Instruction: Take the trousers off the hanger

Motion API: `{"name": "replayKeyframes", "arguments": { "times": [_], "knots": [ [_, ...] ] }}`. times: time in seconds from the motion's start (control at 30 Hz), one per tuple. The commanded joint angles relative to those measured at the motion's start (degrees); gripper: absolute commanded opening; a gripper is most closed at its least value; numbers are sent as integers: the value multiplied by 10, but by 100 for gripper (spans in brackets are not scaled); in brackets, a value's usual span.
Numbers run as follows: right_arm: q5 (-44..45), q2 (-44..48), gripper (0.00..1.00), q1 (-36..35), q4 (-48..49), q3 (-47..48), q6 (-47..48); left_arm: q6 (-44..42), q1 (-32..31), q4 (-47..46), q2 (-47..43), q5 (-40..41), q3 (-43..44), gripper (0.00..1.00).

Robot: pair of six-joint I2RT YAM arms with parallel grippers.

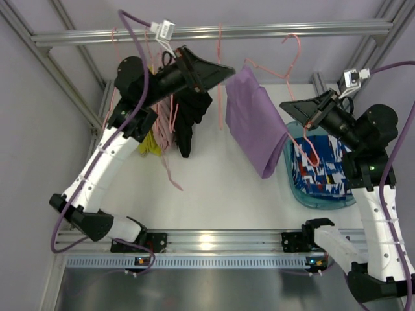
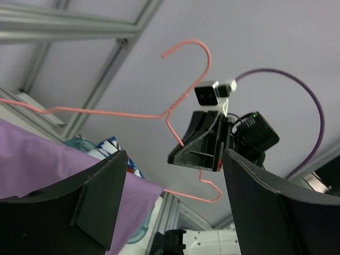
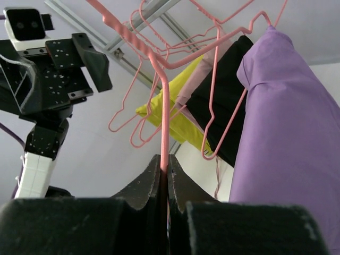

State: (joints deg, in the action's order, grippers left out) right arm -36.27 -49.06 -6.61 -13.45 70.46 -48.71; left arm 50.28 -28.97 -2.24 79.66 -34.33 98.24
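Rail: ribbed aluminium bar (image 1: 214, 31) spanning the far edge of the surface (image 1: 214, 194), which is a smooth white top.
Hung garments: above the far-left corner, a limp black piece (image 1: 191, 110) and a yellow piece (image 1: 150, 142) hang on thin pink wire.
Left end effector: (image 1: 217, 71) raised high, to the right of the black piece. Its two matte black wedge-shaped fingers (image 2: 101, 196) stand well apart with nothing between them. The tips point at the top of the trousers. The left wrist view shows purple cloth beside the left finger, but I cannot tell whether it touches.
Trousers: (image 1: 256, 123) smooth lilac-purple fabric, folded over the hanger's lower bar. They hang in a long flat panel above the far middle of the surface, and the bottom corner dips toward the basin.
Hanger: (image 3: 164, 122) thin pink wire in a triangle, with a twisted neck and a curved hook. In the left wrist view the hook sits clear of the rail.
Right end effector: (image 1: 303, 115) lifted above the right edge. Its black fingers (image 3: 149, 180) are pressed together on the hanger's wire, which runs straight up out of the seam between them.
Basin: translucent teal plastic tub with a rounded rim (image 1: 288, 165), sitting at the right edge of the surface.
Basin contents: crumpled cloth (image 1: 321, 168) printed in blue, white and red.
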Motion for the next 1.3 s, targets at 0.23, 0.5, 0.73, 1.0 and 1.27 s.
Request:
{"name": "replayKeyframes", "arguments": {
  "times": [0.23, 0.5, 0.73, 1.0, 1.27],
  "knots": [
    [-35, -2, 0, -4, 180, 0, -13, -38, -171, -30, 102, 104, 56, 73],
    [-40, 7, 0, -30, 177, -19, -1, -9, -216, -35, 156, 160, 91, 68],
    [-38, 23, 0, -43, 178, -51, 4, -6, -228, -46, 180, 172, 107, 56],
    [-26, 34, 0, -53, 180, -67, 31, 24, -227, -59, 188, 166, 105, 10],
    [98, 97, 61, -53, 119, -105, 194, 127, -191, -122, 162, 91, 72, 0]
  ]
}}
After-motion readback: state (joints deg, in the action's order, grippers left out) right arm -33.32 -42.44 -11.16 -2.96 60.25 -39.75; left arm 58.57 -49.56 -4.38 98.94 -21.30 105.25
